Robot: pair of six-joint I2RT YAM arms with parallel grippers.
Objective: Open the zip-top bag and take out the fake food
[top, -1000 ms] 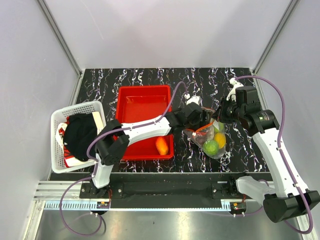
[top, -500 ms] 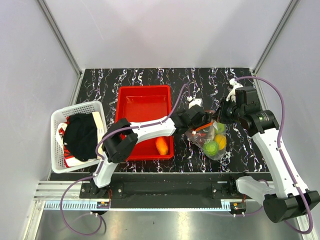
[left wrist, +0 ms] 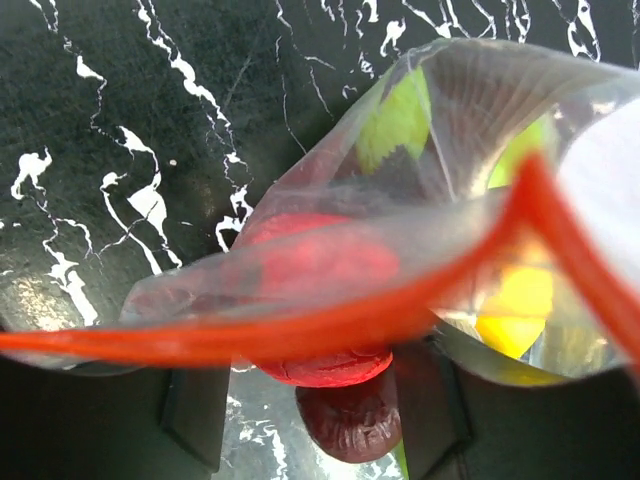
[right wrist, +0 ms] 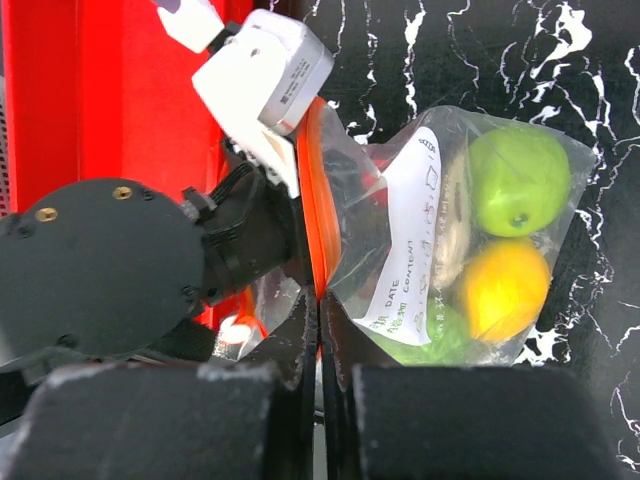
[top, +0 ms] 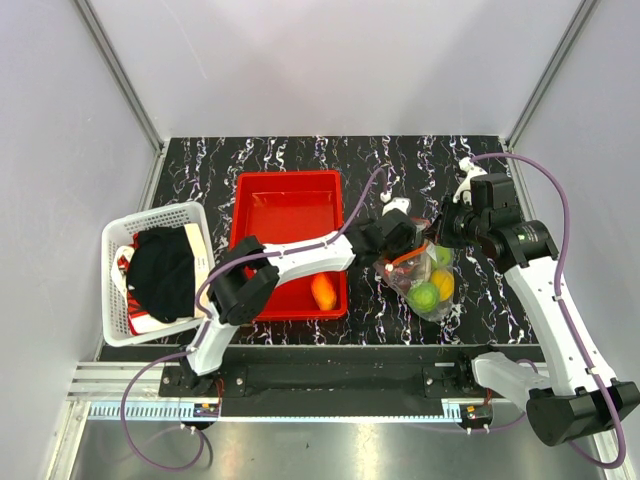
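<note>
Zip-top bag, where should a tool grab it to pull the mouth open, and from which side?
Grip the red-orange zip strip, not the body. The zip-top bag lies with its mouth end toward the red tray, and the fake food bulges the other end, so the strip is the flat, stiff part. Come in from the tray side and pinch one lip edge-on.

White mesh plastic basket far left, red plastic tray beside it, orange toy food in tray's near-right corner, clear zip-top bag right of tray, round toy fruits inside.
</note>
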